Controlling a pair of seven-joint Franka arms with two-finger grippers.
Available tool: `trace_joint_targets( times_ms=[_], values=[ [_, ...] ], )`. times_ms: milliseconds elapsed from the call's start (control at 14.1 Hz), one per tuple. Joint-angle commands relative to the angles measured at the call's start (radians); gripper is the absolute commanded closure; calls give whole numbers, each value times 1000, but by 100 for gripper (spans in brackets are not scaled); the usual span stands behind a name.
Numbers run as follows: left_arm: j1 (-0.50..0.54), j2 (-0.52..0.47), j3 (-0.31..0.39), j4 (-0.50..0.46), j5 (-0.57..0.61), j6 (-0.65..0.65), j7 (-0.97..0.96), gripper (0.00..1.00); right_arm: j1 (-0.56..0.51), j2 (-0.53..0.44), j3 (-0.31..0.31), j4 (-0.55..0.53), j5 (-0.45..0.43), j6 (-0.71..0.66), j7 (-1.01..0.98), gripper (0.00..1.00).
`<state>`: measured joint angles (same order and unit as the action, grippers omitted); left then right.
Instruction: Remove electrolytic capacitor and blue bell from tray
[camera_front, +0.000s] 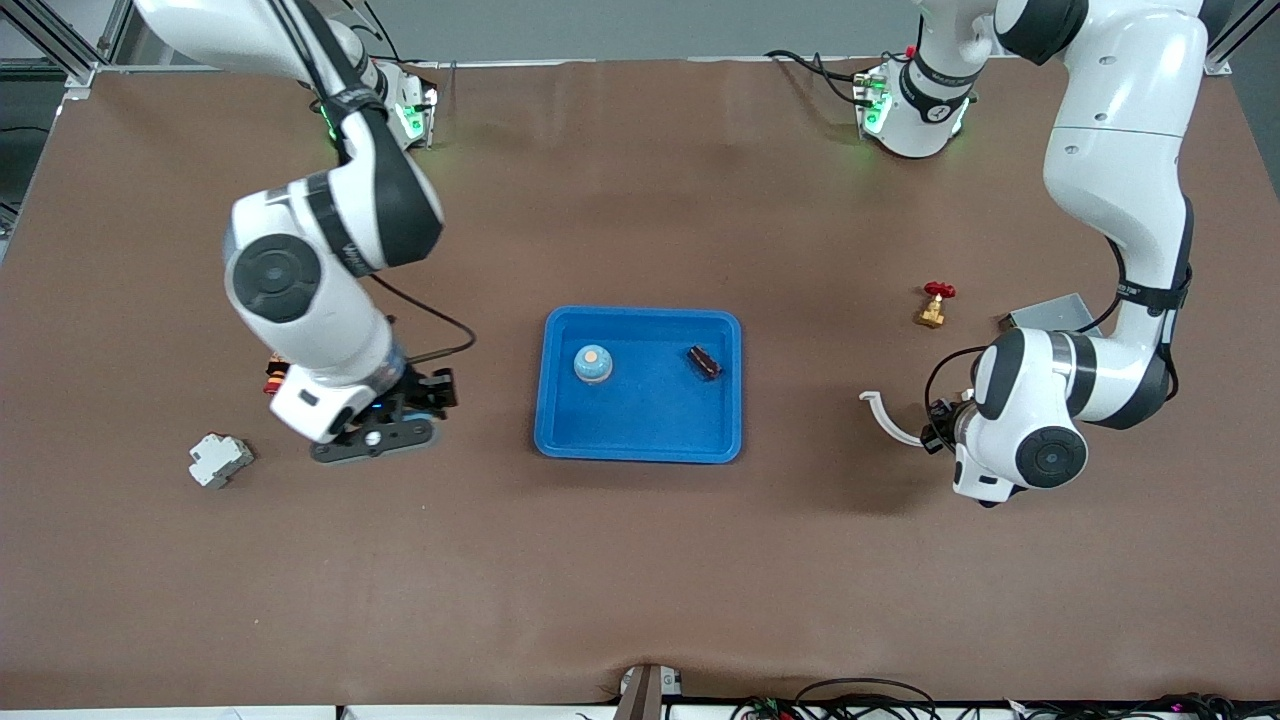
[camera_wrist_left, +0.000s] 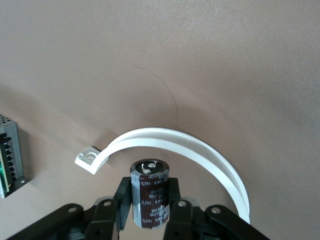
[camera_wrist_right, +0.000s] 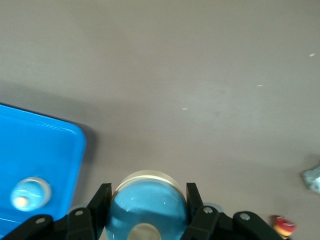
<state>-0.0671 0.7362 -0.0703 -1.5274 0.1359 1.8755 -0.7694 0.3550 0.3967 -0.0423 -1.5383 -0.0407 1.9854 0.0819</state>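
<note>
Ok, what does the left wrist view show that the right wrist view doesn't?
Only left wrist: the left gripper shut on the capacitor, a white curved bracket, and an edge of the grey box. Only right wrist: the right gripper shut on a blue bell, and the tray with a second bell in it. Both: the brown table.

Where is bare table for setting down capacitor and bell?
Free: the wide table strip nearer the camera than the tray, and between tray and white bracket. Crowded: by the bracket, valve and grey box, where the left gripper holds the capacitor; the right gripper holds the bell near the breaker.
</note>
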Motion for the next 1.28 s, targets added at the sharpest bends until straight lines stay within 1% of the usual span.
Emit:
trace_joint_targets(
  times_ms=[0, 354, 567, 638, 709, 780, 851, 922, 992, 1134, 1205],
  values=[
    [-3, 0, -3, -16, 19, 30, -8, 100, -91, -79, 21, -144, -1, 78, -132, 100],
    [-7, 2, -6, -46, 8, 36, -14, 100, -204, -75, 22, -229, 10, 153, -312, 100],
    [-7, 3, -9, -50, 4, 44, -14, 100, -240, -73, 22, -308, 16, 205, -338, 100],
    [-11, 8, -11, -50, -15, 44, -14, 100, -252, -70, 22, -328, 18, 222, -370, 100],
    [-14, 8, -11, -51, -28, 44, -14, 97, -266, -65, 22, -338, 18, 236, -399, 100],
    [-17, 9, -11, -50, -30, 44, -14, 97, -281, -56, 22, -338, 18, 240, -421, 100],
    [-17, 12, -13, -50, -30, 44, -14, 89, -297, -41, 24, -338, 19, 247, -444, 100],
    [-20, 12, -13, -50, -30, 44, -14, 46, -304, -30, 24, -339, 19, 260, -467, 100],
    [-20, 12, -13, -48, -29, 44, -11, 0, -312, -16, 24, -342, 39, 266, -490, 100],
    [-16, 11, -13, -48, -27, 44, 2, 0, -327, 13, 22, -342, 126, 288, -583, 100],
    [-19, 11, -13, -48, -27, 42, 2, 0, -344, 30, 22, -342, 143, 306, -629, 100]
  ],
)
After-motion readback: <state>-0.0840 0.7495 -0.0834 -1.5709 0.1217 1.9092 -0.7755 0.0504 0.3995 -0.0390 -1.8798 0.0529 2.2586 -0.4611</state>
